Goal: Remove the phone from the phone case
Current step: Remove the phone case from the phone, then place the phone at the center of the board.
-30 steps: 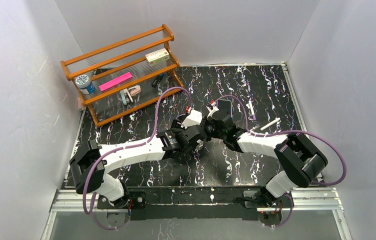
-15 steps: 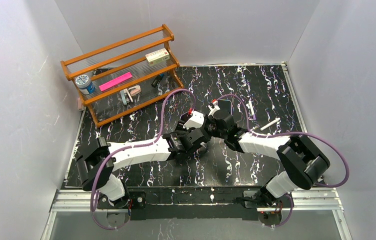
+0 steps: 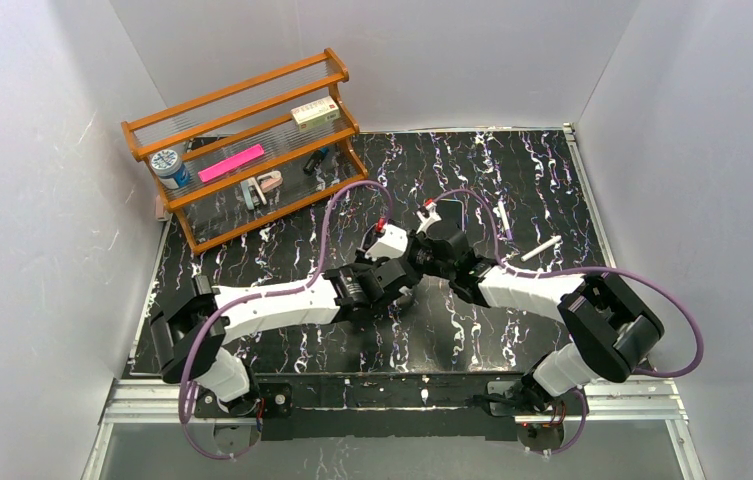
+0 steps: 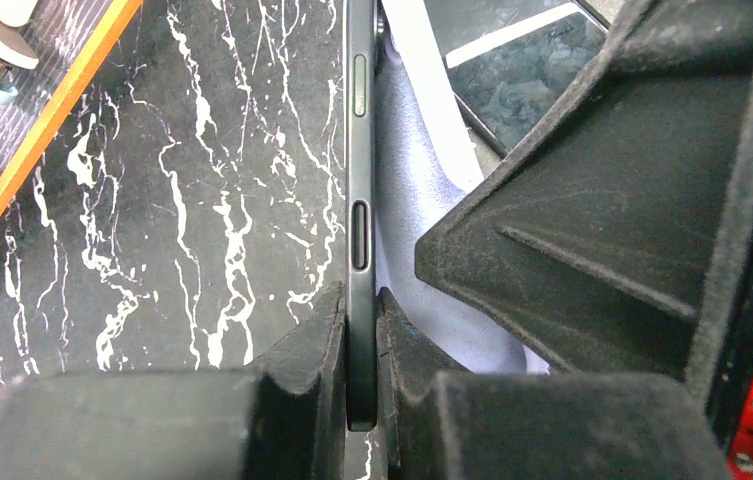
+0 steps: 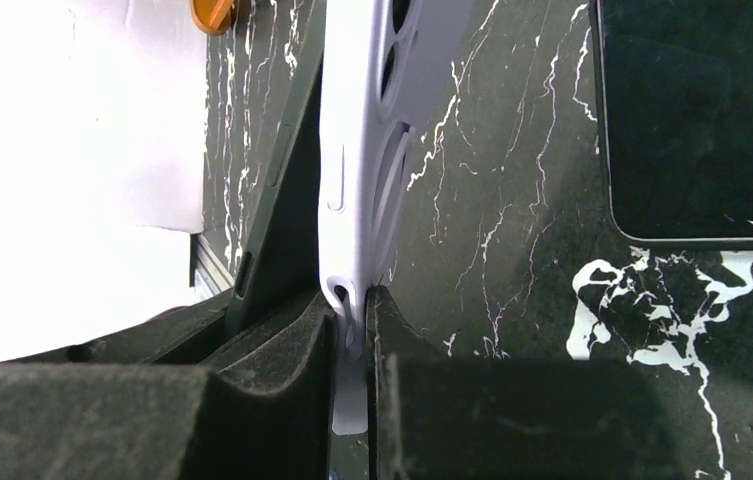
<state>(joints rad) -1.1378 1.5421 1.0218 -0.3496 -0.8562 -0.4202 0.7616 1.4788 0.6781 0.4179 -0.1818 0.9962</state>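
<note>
**Mid-table: each claw pinching one piece**

Top view shows only the two arms meeting over the table (image 3: pixel 512 170), right of the rack (image 3: pixel 242 150); phone and case are hidden under the wrists there.

Left wrist view: left gripper (image 4: pixel 360 330) is pressed tight on the thin dark edge of the phone (image 4: pixel 360 150). The phone stands on edge, side buttons (image 4: pixel 360 235) visible, lilac case (image 4: pixel 402 230) just beside it.

Right wrist view: right gripper (image 5: pixel 352 320) is pinching the case rim. The phone's dark edge angles away from the case on the left near the fingers. A dark slab (image 5: pixel 697 120) lies flat on the table, apart from both.
</note>
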